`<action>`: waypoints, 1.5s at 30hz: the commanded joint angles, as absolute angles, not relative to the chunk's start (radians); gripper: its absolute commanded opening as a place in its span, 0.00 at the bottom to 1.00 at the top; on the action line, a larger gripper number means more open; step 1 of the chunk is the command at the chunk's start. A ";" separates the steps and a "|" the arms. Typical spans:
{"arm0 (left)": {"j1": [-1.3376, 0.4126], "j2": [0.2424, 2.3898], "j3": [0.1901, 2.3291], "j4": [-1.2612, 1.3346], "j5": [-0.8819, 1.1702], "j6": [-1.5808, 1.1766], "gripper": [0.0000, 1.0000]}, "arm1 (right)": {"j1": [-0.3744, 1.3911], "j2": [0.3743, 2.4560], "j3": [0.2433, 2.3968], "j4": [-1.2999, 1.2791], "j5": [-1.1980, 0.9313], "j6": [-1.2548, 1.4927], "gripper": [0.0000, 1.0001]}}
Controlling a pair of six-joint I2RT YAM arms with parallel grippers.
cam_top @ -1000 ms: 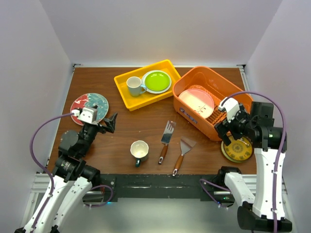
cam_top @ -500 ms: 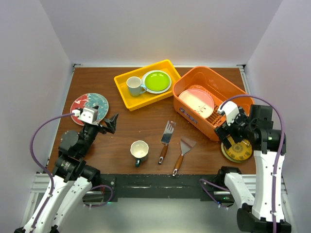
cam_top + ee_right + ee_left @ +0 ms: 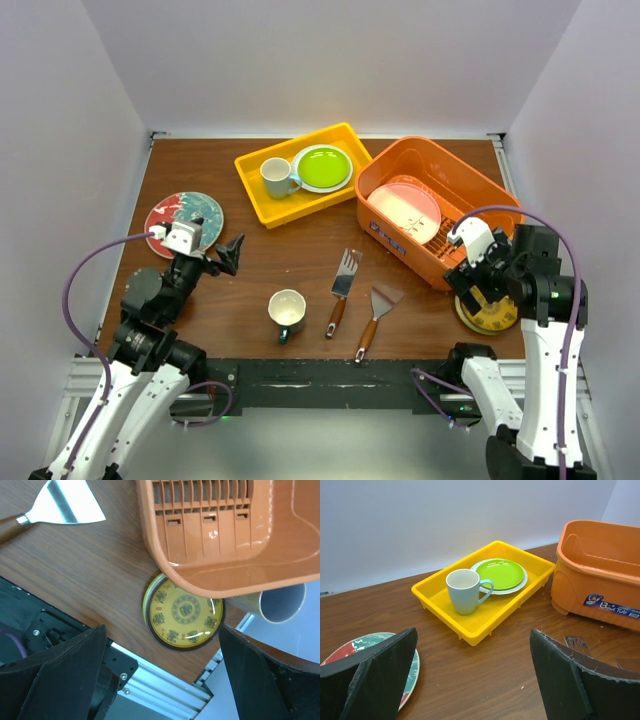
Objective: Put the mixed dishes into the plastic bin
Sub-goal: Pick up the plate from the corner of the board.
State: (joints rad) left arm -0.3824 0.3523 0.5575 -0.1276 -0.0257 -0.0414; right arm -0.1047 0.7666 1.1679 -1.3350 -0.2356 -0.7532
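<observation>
Both arms are empty-handed, fingers spread wide on each. We see the left gripper (image 3: 228,254) well above the left side of the table (image 3: 260,270), looking toward the back. The red-and-teal plate (image 3: 184,220) lies flat just beside it, toward the left edge. The right gripper (image 3: 162,630) hangs above the near right corner, pointing down at the yellow patterned plate (image 3: 183,611). That plate lies flat on the wood, tucked against the near corner of the orange bin (image 3: 485,178) and partly under its overhanging rim. We can't tell whether the two touch. The bin sits back right with its label side facing the table's middle, and a pink-rimmed plate (image 3: 408,208) leans tilted inside it. The lime green plate (image 3: 322,167) is in the yellow tray (image 3: 252,193) at back centre, next to a pale blue mug (image 3: 277,177). The dark-teal mug (image 3: 287,311) stands upright near the front edge, well apart from the bin. Two spatulas (image 3: 343,280) lie between that mug and the bin, handles toward us.
</observation>
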 commanded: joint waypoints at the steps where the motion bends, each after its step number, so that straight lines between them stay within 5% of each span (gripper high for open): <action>1: -0.388 0.359 0.549 -0.081 -0.017 -0.049 1.00 | -0.104 0.759 1.158 -1.327 -0.164 -0.769 0.99; 20: -0.393 0.357 0.545 -0.081 -0.021 -0.049 1.00 | -0.175 0.756 1.054 -1.224 -0.002 -0.790 0.99; 35: -0.405 0.359 0.545 -0.080 -0.020 -0.049 1.00 | -0.665 0.879 0.970 -1.193 -0.178 -1.089 0.98; 45: -0.405 0.368 0.545 -0.081 -0.021 -0.048 1.00 | -0.804 0.995 0.844 -1.029 -0.187 -1.115 0.97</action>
